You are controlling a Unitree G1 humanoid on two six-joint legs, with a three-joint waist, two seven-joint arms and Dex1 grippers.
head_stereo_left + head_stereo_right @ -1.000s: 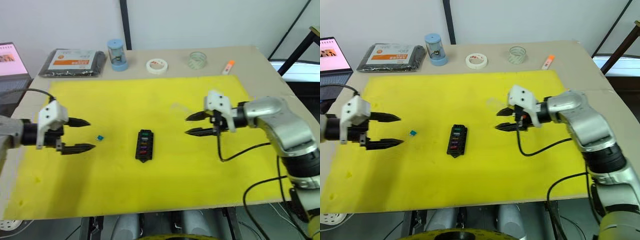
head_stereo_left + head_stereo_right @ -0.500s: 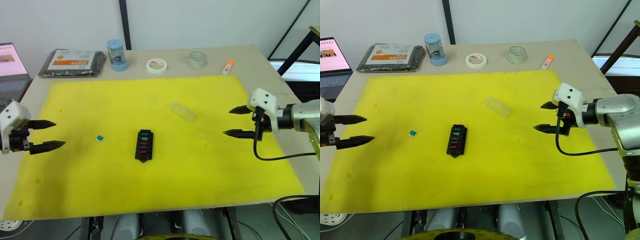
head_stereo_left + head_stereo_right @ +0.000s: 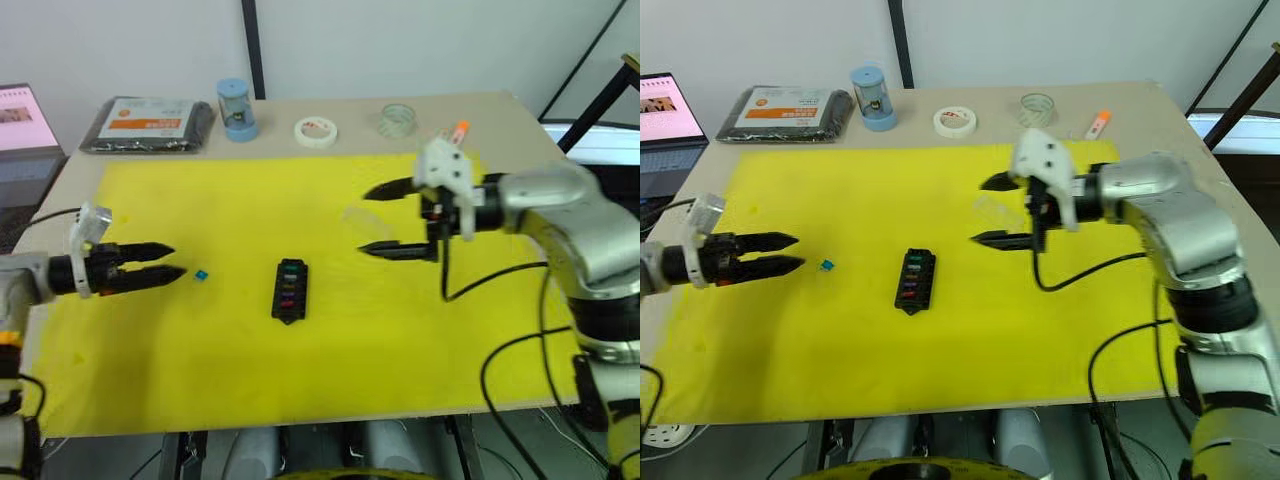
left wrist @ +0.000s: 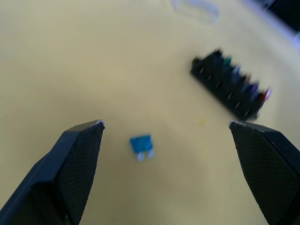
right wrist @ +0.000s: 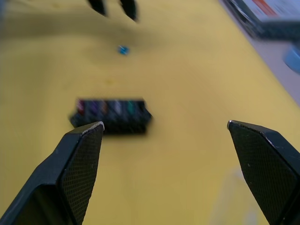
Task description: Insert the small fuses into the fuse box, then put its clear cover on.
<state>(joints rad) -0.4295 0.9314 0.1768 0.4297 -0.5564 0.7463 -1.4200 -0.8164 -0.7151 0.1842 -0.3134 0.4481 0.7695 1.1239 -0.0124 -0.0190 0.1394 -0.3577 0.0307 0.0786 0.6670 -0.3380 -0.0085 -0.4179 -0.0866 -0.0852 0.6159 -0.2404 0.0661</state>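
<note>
Both grippers, left (image 3: 168, 262) and right (image 3: 378, 218), spread empty over yellow mat (image 3: 200, 370); tape rolls (image 3: 315, 130), packet (image 3: 148, 124) well behind fuse box (image 3: 289, 291).

The fuse box (image 3: 289, 291) lies mid-mat (image 3: 200, 370), a loose fuse (image 3: 201, 273) to its left and the cover (image 3: 992, 210) behind it to the right. Along the table's (image 3: 520, 130) far edge, from left: packet (image 3: 148, 124), canister (image 3: 234, 109), tape roll (image 3: 314, 130), clear roll (image 3: 398, 119), marker (image 3: 459, 129).

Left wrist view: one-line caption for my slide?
Open left gripper faces a loose blue fuse on the yellow mat.
</note>
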